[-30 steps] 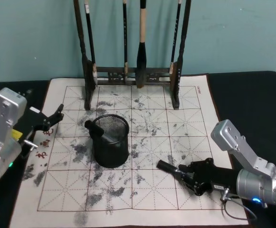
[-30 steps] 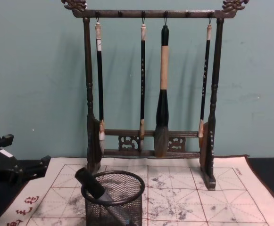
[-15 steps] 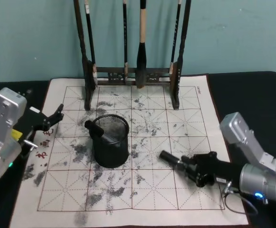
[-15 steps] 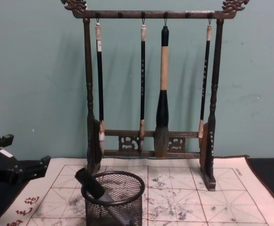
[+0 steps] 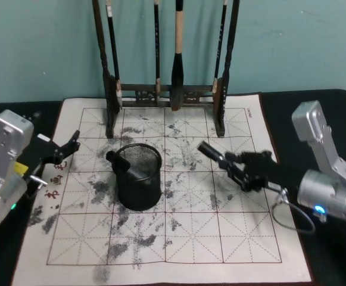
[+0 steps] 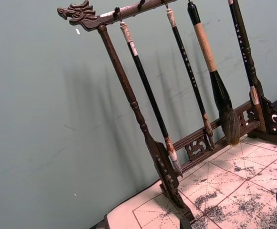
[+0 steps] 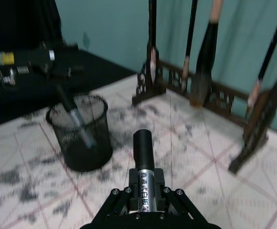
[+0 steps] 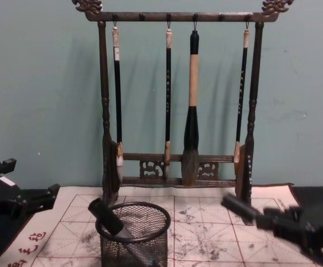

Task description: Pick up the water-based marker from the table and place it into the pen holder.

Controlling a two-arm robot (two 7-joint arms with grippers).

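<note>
My right gripper [image 5: 239, 167] is shut on a black water-based marker [image 5: 211, 152] and holds it in the air above the mat, to the right of the pen holder [image 5: 138, 177]. The marker's free end points toward the holder. In the right wrist view the marker [image 7: 143, 151] sticks out between the fingers [image 7: 113, 198], with the black mesh pen holder [image 7: 81, 133] ahead and to one side. The chest view has the marker [image 8: 240, 208] at about the height of the holder's rim [image 8: 133, 214]. Another dark pen [image 5: 121, 162] leans inside the holder. My left gripper [image 5: 62, 152] rests open at the mat's left edge.
A tall dark wooden brush rack [image 5: 167, 89] with several hanging brushes stands at the back of the cream calligraphy mat [image 5: 161, 238]. The rack's right foot [image 5: 220, 122] is just behind the held marker. The dark table [image 5: 315, 113] lies bare right of the mat.
My right gripper has lifted the marker off the mat and carried it up and toward the back, coming into the chest view. The left arm has not moved.
</note>
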